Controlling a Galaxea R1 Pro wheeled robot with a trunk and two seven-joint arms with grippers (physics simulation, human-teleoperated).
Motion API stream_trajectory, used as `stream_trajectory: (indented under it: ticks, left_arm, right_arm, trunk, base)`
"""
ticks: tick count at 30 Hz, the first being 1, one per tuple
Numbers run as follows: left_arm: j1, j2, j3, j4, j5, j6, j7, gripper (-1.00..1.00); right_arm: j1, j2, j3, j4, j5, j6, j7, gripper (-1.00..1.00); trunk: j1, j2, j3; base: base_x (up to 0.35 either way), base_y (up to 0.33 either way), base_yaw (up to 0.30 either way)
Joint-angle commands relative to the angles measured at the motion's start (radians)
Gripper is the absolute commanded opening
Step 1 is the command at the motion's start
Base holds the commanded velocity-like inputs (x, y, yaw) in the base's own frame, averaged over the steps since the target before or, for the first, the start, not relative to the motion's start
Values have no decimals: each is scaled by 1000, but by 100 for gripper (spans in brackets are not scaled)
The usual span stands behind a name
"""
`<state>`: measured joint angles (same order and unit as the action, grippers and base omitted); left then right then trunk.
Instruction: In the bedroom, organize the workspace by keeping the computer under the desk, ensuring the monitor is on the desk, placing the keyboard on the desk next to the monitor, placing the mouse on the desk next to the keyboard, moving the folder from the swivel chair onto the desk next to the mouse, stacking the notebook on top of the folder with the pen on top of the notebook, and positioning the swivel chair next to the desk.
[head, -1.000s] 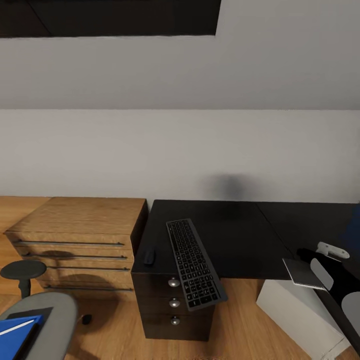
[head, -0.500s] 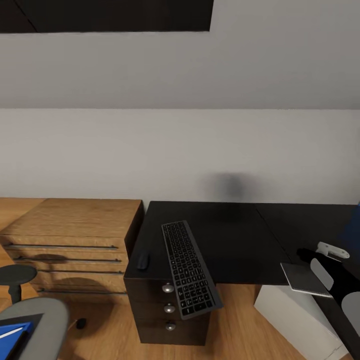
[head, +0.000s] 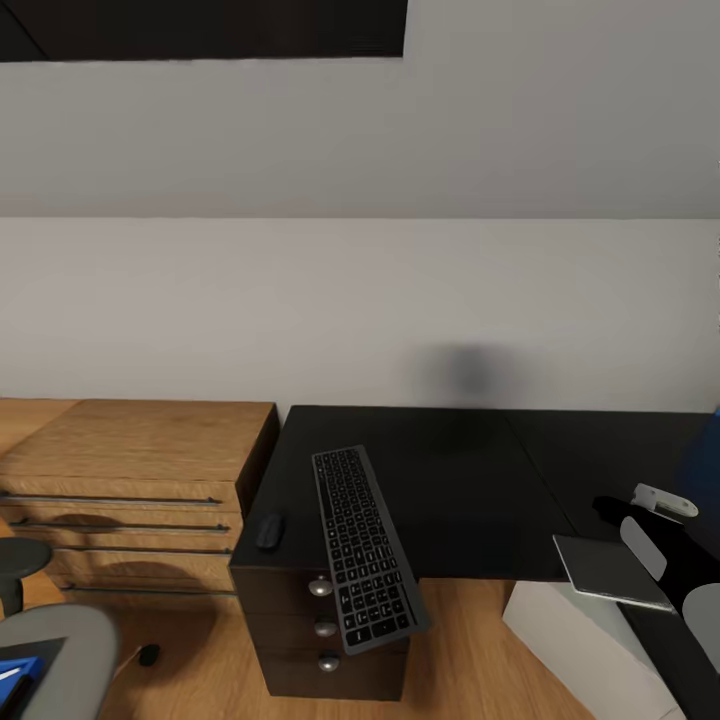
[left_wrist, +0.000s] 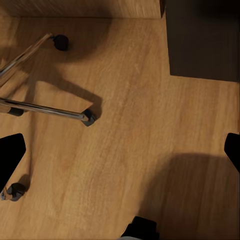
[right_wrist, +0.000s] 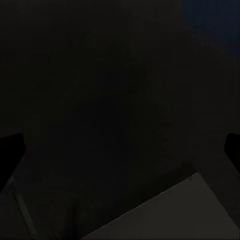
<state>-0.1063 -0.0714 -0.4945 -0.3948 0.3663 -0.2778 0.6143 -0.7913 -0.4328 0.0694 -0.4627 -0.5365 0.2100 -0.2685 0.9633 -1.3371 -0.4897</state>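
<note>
The keyboard lies slanted on the black desk, its near end hanging over the front edge above the drawers. Beside it sits the small black mouse. At the lower left corner is the grey swivel chair with a corner of the blue folder and a dark flat notebook on its seat. The white computer stands under the desk. Monitor and pen are out of view. My left gripper hangs open over the wooden floor near the chair's chrome legs. My right gripper is open above the dark desk top.
A light wooden drawer chest stands against the desk's left side. A flat grey plate lies at the desk's front edge by my right arm. A dark panel hangs on the wall. Wooden floor lies in front.
The whole view has shifted, so the desk, chest and chair sit further left and lower in the picture. Nothing on the desk has moved, and my right arm holds its place.
</note>
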Motion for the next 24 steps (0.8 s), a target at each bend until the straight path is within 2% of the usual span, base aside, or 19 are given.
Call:
stream_trajectory:
  ticks: [1,12,24]
  left_arm:
    - [-1,1,-8,0,11,-6,5,100]
    - [-1,-1,-1,-2,16,-7,11,100]
    - [-1,-2,-1,-3,17,-8,12,100]
  right_arm:
    - [0,-1,7,-2,-7,5,-7,100]
    - [0,-1,7,-2,-7,5,-6,100]
    - [0,-1,7,-2,-6,5,-6,100]
  trunk:
    - [0,-1,-1]
    - [0,-1,-1]
    - [46,-85,-39]
  base:
    - [63,-107,0]
    - [17,-30,0]
    - [0,-1,0]
